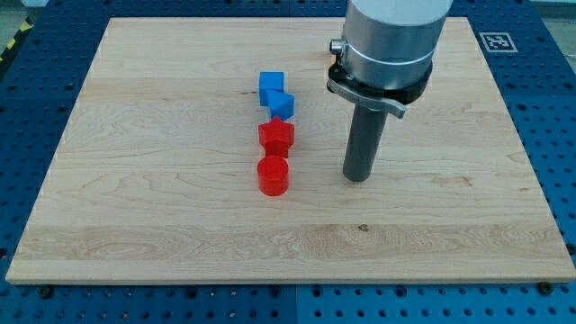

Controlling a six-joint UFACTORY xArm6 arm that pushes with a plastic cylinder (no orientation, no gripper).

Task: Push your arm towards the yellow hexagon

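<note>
Jaws: you have none on this arm; it ends in a plain dark rod, so nothing opens, closes or is held.
My tip (358, 177): you see it resting on the bench, to the view's right of the column of blocks and apart from all of them, about level with the red cylinder.
Rod and arm: the rod stands upright under a wide grey housing that comes in from the view's top.
Red cylinder (273, 175): the block nearest my tip and the lowest in the column, just below the red star-shaped block.
Red star-shaped block (276, 137): it sits just below the smaller blue block, close enough that you cannot tell whether they touch.
Blue blocks: a smaller one (283, 105), its shape hard to make out, sits against a blue cube (271, 85) at the top of the column.
Yellow hexagon: you see only a sliver of it at the left edge of the grey housing, the rest hidden behind the arm.
Bench (162, 216): a pale wooden board on a blue perforated surface (27, 108).
</note>
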